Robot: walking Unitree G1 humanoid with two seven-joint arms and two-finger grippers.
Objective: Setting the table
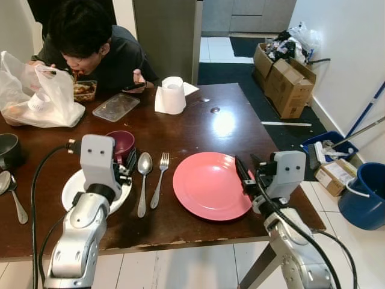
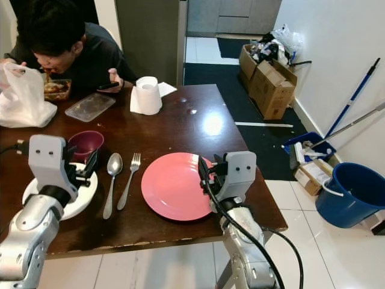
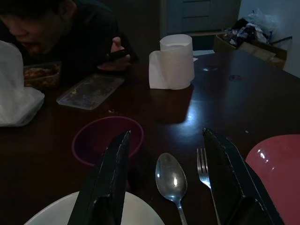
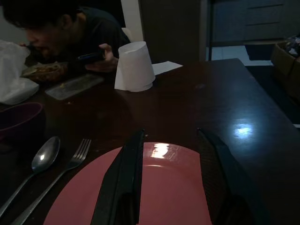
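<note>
Dark wooden desk (image 1: pixel 198 129), seen from the robot's head, with a person (image 1: pixel 90 45) seated at the far left corner, eating from a food container (image 1: pixel 84 90). A white plastic bag (image 1: pixel 36 96) lies beside that container, a clear lid (image 1: pixel 116 106) just in front of it, and a roll of paper towel (image 1: pixel 172 94) stands near the middle of the far edge.

Pink plate (image 1: pixel 212 185): lies flat near the front edge, right of centre. Right claw (image 4: pixel 171 180): hovers just above the right edge of this plate, fingers parted and holding nothing.

White plate (image 1: pixel 75 188): lies near the front edge on the left, partly hidden by the left wrist. Left claw (image 3: pixel 171 180): held over its far rim, fingers spread wide and empty, pointing toward the maroon bowl (image 1: pixel 122 143), which sits just behind the white plate.

Spoon (image 1: pixel 143 180) and fork (image 1: pixel 160 177): lie side by side between the two plates, handles toward the robot, spoon on the left, close together.

Second spoon (image 1: pixel 11 191) and dark bowl (image 1: pixel 9 150): at the desk's left edge.
</note>
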